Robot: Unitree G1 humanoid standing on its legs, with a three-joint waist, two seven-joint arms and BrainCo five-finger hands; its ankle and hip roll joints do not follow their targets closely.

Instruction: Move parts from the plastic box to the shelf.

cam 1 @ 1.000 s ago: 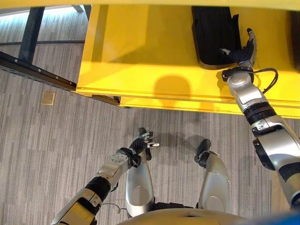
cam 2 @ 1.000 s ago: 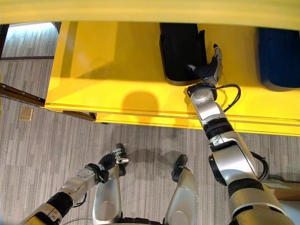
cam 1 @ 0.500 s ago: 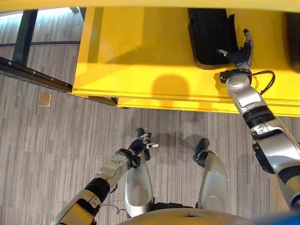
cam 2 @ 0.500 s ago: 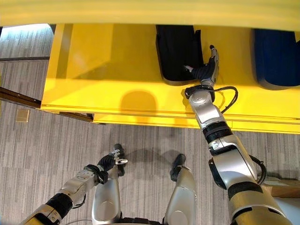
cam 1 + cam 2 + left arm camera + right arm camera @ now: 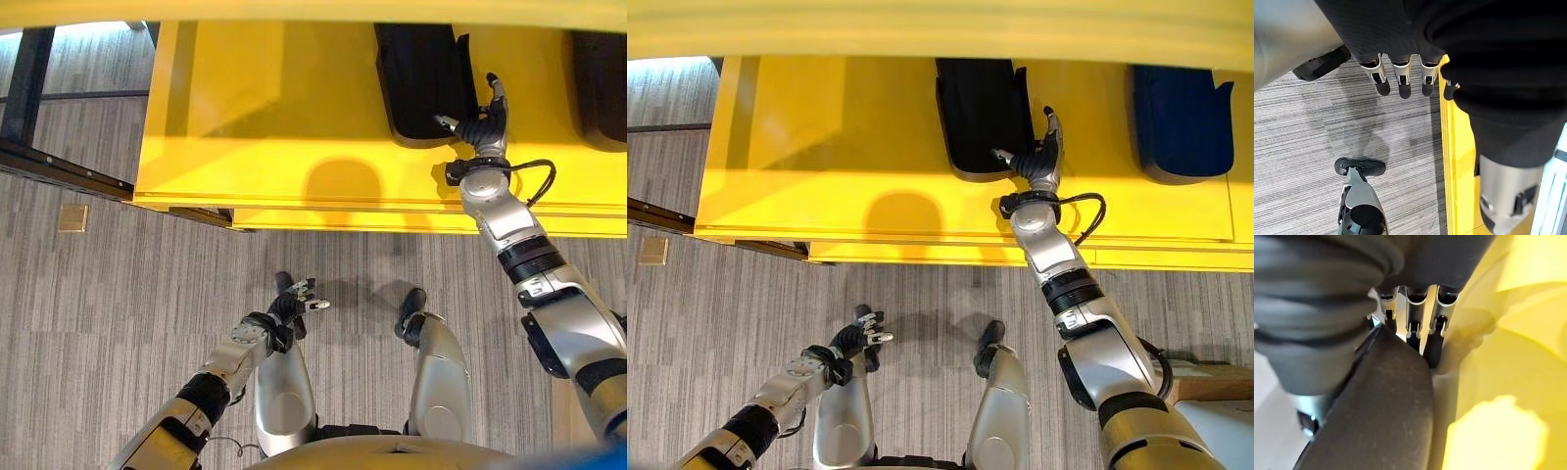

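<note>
The right robot hand (image 5: 1036,157) is up on the yellow shelf (image 5: 852,166), at about one o'clock from where the robot stands. It sits at the near right corner of a black part (image 5: 982,117) lying flat on the shelf. In the right wrist view its fingers (image 5: 1436,340) reach down along the part's dark edge (image 5: 1386,406) and the thumb (image 5: 447,122) stands apart from them, so the hand is open, not grasping the part. A dark blue part (image 5: 1176,132) lies on the same shelf at about two o'clock, well apart from the black one. The left robot hand (image 5: 294,302) hangs low over the grey carpet floor (image 5: 108,313) at about eleven o'clock, fingers (image 5: 1400,81) loosely straight and released, holding nothing.
</note>
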